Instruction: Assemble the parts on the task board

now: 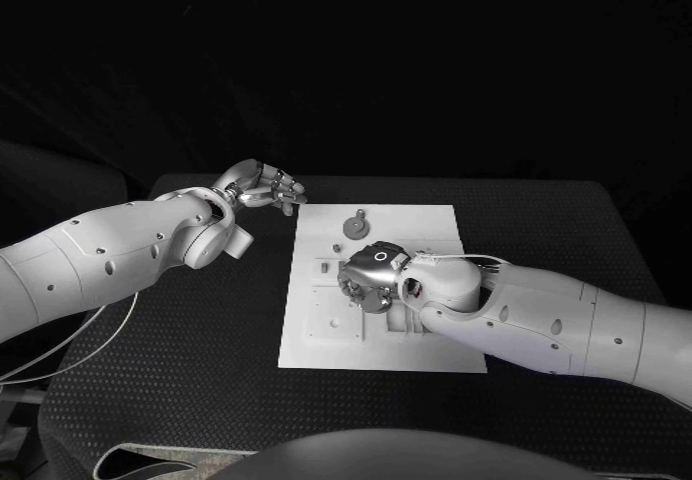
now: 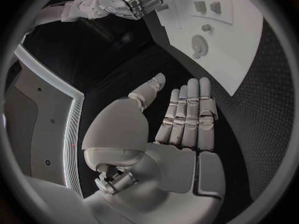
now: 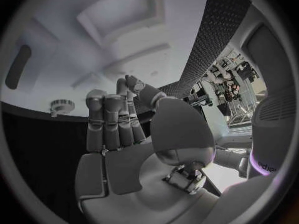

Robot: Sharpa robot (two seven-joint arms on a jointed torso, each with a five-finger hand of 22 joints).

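Right hand (image 1: 372, 275) over task board (image 1: 325, 345) (long axis runs away from robot), grasp unclear; left hand (image 1: 264, 187) open, empty.

Both arms wear smooth white shells, rounded and bulky, dotted with small dark screw holes. The left arm (image 1: 101, 262) ends in a round white wrist housing, and a thin pale cable loops from under it. The left hand (image 1: 263, 187) is silver, with segmented metal fingers and pale palm pads. The right arm (image 1: 555, 320) has a thin wire near its wrist. The right hand (image 1: 371, 272) bears a small white ring mark on its dark back.
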